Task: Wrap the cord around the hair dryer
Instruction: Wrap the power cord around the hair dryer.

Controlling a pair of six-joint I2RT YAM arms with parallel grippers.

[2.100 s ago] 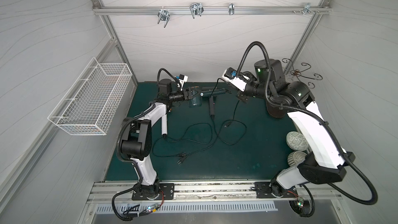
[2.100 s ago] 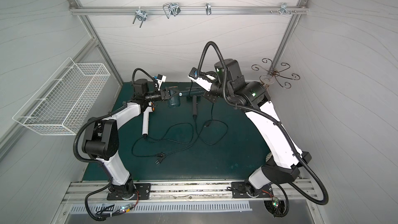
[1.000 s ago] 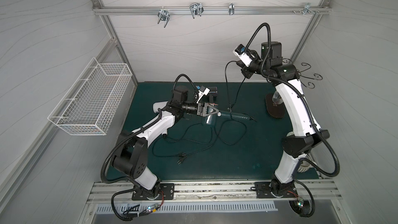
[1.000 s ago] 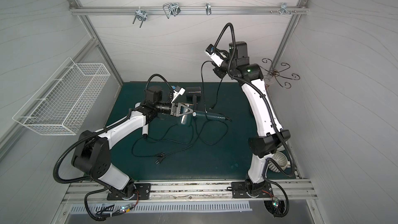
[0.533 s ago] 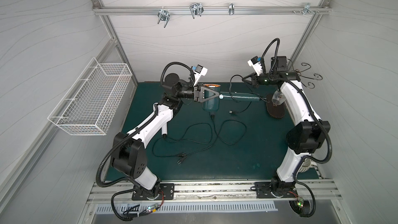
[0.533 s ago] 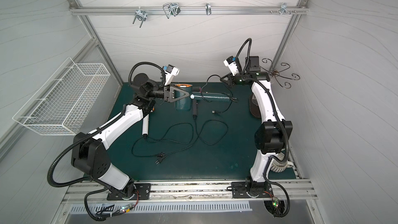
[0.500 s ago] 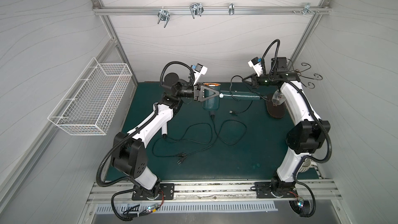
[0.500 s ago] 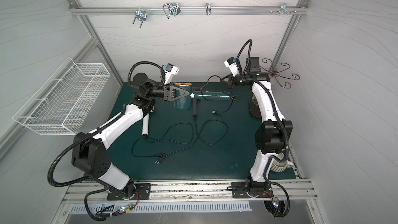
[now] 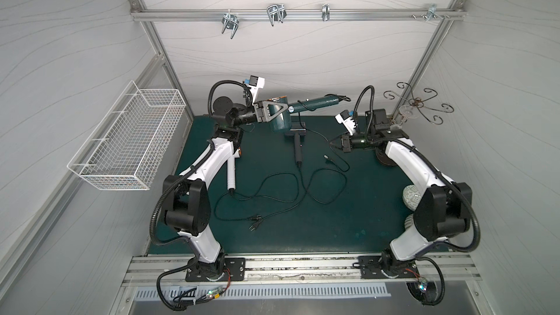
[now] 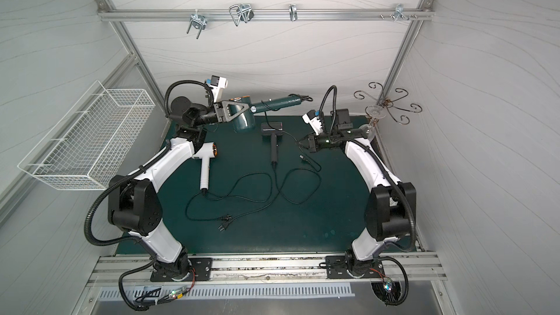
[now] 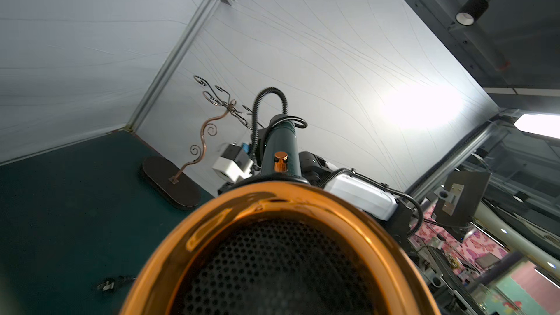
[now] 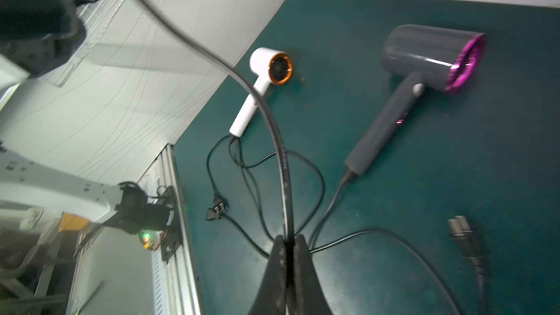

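In both top views my left gripper is shut on the barrel of the dark teal hair dryer. It holds the dryer in the air at the back of the mat, handle pointing right. The black cord leaves the handle's end, crosses the handle once and drops to my right gripper. That gripper is shut on the cord low over the mat. The cord's plug lies on the mat. In the left wrist view the dryer's copper rim hides my jaws.
A white hair dryer and a grey one with a magenta rim lie on the green mat, their cords tangled mid-mat. A wire basket hangs on the left wall. A metal stand is at back right.
My right gripper has come down from beside the handle's end to just above the mat, drawing the cord with it. My left gripper has lifted the dryer slightly toward the back.
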